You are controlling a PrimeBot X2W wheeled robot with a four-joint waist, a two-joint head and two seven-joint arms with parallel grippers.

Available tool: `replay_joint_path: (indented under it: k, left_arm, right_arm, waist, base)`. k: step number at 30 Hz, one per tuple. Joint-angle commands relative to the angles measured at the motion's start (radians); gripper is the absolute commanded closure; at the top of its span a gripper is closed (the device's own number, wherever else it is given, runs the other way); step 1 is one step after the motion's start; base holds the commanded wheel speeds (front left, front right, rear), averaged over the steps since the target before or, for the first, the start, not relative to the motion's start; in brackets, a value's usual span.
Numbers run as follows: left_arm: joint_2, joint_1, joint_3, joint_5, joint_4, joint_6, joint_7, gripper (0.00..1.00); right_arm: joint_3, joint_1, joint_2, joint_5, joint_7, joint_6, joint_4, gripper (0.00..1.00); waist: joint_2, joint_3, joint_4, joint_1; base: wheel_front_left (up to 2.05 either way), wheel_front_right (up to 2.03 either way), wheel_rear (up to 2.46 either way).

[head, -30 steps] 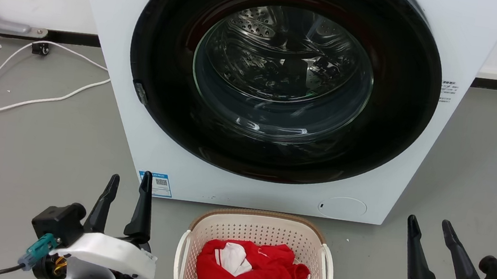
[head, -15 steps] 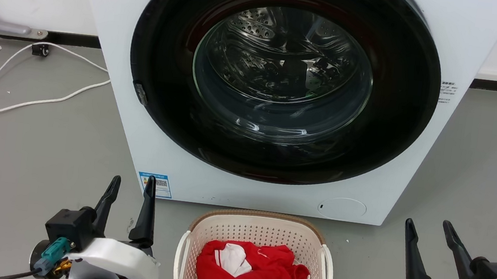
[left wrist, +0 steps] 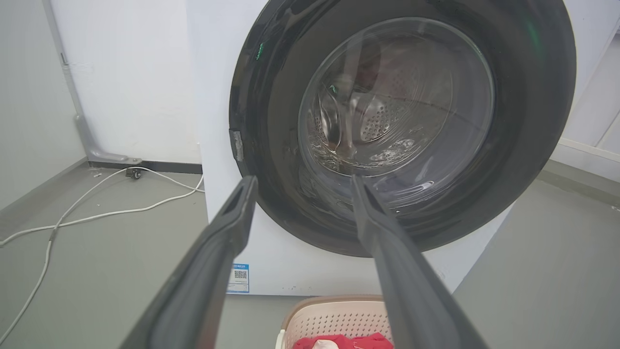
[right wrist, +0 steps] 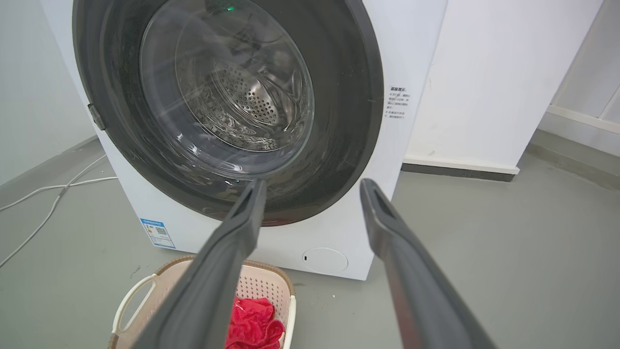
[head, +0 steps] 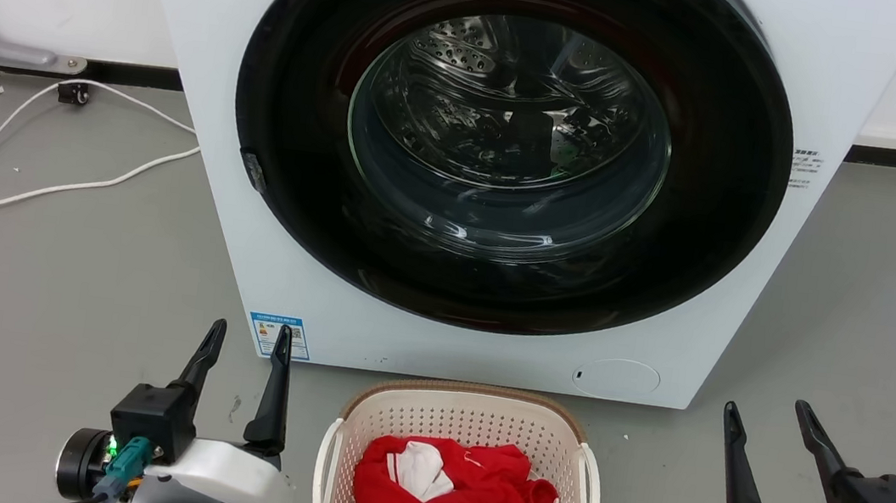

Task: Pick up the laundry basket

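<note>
Sticker (head: 279, 336) on washing machine (head: 209, 43) beyond laundry basket (head: 466, 416); print illegible

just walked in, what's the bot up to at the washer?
Nothing is gripped yet. The cream oval plastic laundry basket with the brown woven-look rim sits on the grey floor before the white front-loading washing machine, with red and white clothing inside. The left gripper and right gripper hang open on either side of the basket, touching nothing.
</note>
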State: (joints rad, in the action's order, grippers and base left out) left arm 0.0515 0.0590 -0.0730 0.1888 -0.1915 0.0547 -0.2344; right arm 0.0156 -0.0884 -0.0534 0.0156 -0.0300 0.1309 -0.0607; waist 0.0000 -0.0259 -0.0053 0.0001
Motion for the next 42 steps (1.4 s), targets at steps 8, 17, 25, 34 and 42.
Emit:
replay_joint_path:
  k: [8,17,25,34,42]
  left_arm:
    - [0.000,0.001,-0.006,-0.073,-0.005,-0.012,-0.023,0.00]
    - [-0.001,-0.007,-0.005,-0.093,-0.004,-0.016,-0.032,0.00]
    - [-0.001,-0.010,-0.002,-0.086,-0.009,-0.020,-0.032,0.00]
    - [-0.001,-0.010,-0.001,-0.083,-0.019,-0.020,-0.031,0.00]
    - [-0.001,0.013,0.001,-0.083,-0.037,-0.020,-0.031,0.00]
  right_arm:
    - [-0.006,-0.017,0.005,-0.070,-0.001,0.000,-0.013,0.00]
    - [-0.004,-0.022,0.005,-0.077,-0.006,0.000,0.000,0.00]
    - [0.005,-0.020,0.005,-0.050,-0.008,0.000,0.012,0.00]
    - [0.003,-0.012,0.005,-0.053,-0.013,0.000,0.016,0.00]
    - [0.011,0.002,0.005,-0.030,0.010,0.000,0.033,0.00]
  waist:
    - [0.0000,-0.004,0.000,-0.0001]
    - [0.0000,-0.006,-0.002,-0.0001]
    - [0.0000,-0.005,-0.001,-0.0001]
    - [0.0000,-0.006,0.000,-0.0001]
    - [0.0000,0.007,-0.001,-0.0001]
  base:
    - [0.00,0.00,0.00]
    - [0.00,0.00,0.00]
    - [0.00,0.00,0.00]
    - [0.00,0.00,0.00]
    - [0.00,0.00,0.00]
